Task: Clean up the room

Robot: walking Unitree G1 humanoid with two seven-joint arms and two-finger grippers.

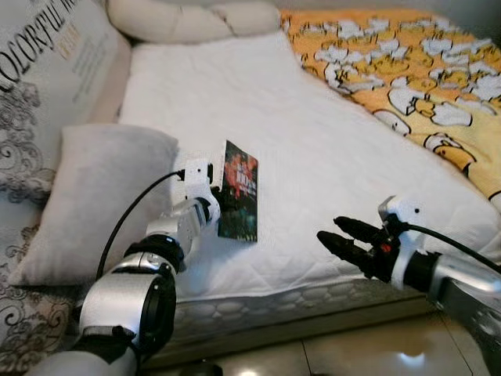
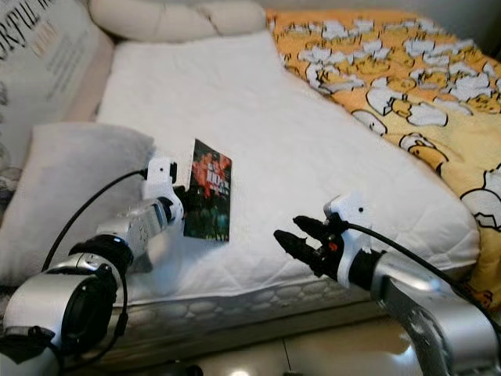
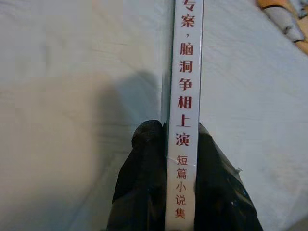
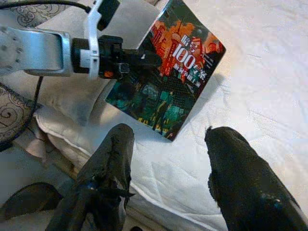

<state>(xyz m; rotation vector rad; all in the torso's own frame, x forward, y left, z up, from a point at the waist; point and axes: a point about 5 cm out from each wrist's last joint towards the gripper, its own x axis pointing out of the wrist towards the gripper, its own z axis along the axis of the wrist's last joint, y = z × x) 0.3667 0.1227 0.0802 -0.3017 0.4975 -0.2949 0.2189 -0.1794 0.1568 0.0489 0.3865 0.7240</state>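
Two grippers: both out over the near part of the bed (image 1: 313, 157).
Left gripper (image 1: 218, 197): clamped on the book (image 1: 239, 192), black fingers (image 3: 144, 183) pinching it on both faces near one edge.
Book: held upright on edge above the white mattress pad (image 2: 274, 133), near the bed's front left part; dark cover with red and orange city art and a white "100" showing in the right wrist view (image 4: 168, 82); white spine with red Chinese characters (image 3: 185, 96) seen end-on from the left wrist.
Book's shadow: cast on the pad just beside and below it.
Right gripper (image 1: 337, 233): fingers spread wide, holding nothing, hovering above the front edge of the bed, to the right of the book and apart from it.
Right fingers (image 4: 110, 163): pointing toward the book, with white pad between them.
Pillow (image 1: 94, 196): grey-white, leaning at the left of the bed, just beside the left arm.
Quilt (image 1: 407, 70): orange-yellow with white cartoon shapes, lying along the right side of the bed.
Bolster (image 1: 188, 17): cream, lying across the head of the bed.
Floor (image 1: 368, 352): glossy tiles below the front edge of the bed.
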